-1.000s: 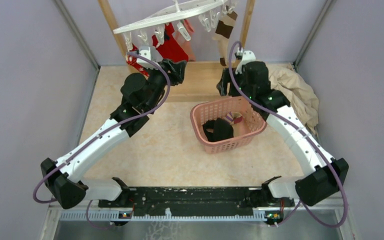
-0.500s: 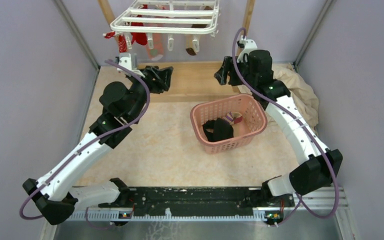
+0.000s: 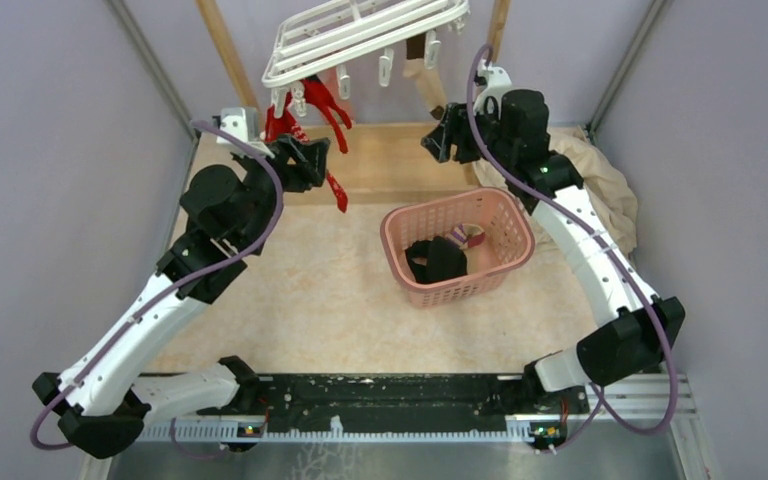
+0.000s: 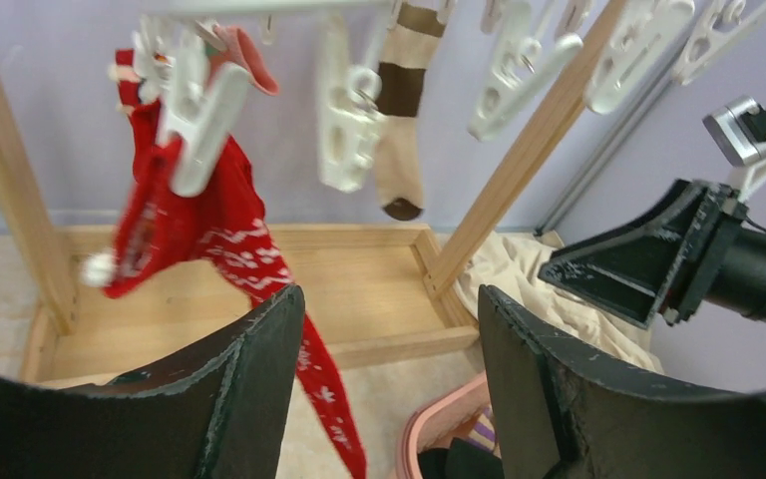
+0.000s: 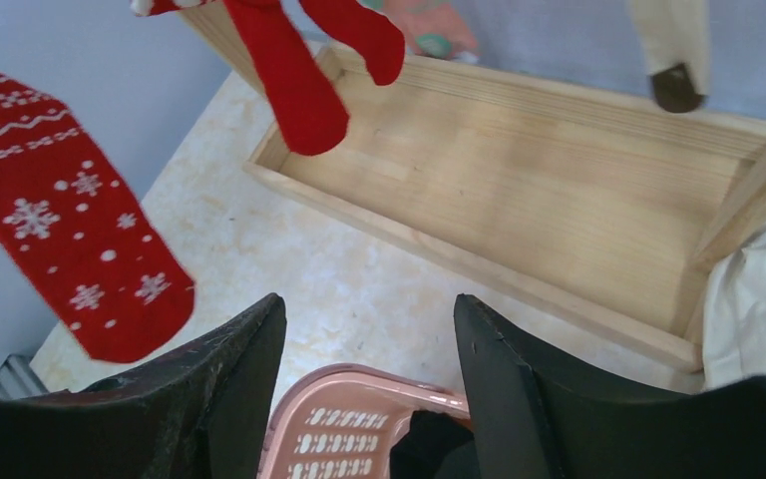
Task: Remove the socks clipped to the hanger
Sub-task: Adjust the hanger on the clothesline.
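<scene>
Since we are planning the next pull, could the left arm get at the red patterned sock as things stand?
Probably yes. The left gripper is open, and the red patterned sock hangs from the hanger just ahead of it, slightly to the left, with nothing in between.

The beige table [image 3: 300, 300] is occupied by a pink basket [image 3: 460, 290] and a wooden tray [image 3: 390, 170]. A crumpled cloth [image 3: 600, 190] is heaped at its right.
</scene>
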Tool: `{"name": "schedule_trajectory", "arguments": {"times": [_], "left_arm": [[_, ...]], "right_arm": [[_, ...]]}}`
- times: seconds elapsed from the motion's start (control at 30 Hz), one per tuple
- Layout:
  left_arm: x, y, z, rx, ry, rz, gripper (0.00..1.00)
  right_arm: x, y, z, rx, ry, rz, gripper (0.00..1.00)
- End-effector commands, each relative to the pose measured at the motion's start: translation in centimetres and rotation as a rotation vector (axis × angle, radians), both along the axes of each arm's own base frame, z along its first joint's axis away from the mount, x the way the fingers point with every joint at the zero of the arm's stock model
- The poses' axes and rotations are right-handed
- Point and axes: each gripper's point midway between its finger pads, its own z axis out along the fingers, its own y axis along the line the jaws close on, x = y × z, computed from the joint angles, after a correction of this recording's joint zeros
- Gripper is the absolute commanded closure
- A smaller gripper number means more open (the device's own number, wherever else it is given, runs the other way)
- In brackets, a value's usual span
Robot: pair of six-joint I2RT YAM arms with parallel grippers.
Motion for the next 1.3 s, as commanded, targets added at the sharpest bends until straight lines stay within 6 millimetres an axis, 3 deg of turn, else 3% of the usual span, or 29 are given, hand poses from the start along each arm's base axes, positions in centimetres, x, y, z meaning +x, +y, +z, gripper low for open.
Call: {"name": "schedule_trajectory", "arguments": {"times": [0.0, 0.2, 0.33, 0.53, 0.67, 1.03, 1.17, 1.27], "left_arm": [[-0.9, 3.1, 3.7, -0.009, -0.067, 0.095, 0.28], [-1.5, 4.9, 6.3, -0.009, -0.116, 0.153, 0.25], [-1.5, 5.8, 7.6, 0.003, -0.134, 0.2, 0.23], [-1.0, 6.8, 8.0, 0.021, -0.122, 0.267, 0.21], [-0.4, 7.2, 7.2, 0.044, -0.092, 0.309, 0.2], [-0.9, 8.7, 5.4, 0.059, -0.025, 0.366, 0.18], [-1.0, 8.2, 3.9, 0.074, 0.016, 0.342, 0.17], [-1.1, 7.9, 2.8, 0.083, 0.045, 0.32, 0.17]], "right_arm": [[-2.4, 0.5, 6.4, 0.074, -0.149, 0.085, 0.37], [-4.8, 0.3, 8.4, 0.09, -0.19, 0.118, 0.41], [-6.5, -0.1, 10.9, 0.11, -0.247, 0.132, 0.42], [-7.4, 0.5, 13.0, 0.124, -0.284, 0.166, 0.42], [-7.8, 2.3, 13.4, 0.12, -0.31, 0.206, 0.45], [-11.8, 10.3, 16.0, 0.118, -0.405, 0.403, 0.46], [-12.2, 11.9, 16.4, 0.125, -0.433, 0.402, 0.46], [-11.4, 12.2, 16.5, 0.132, -0.449, 0.347, 0.45]]}}
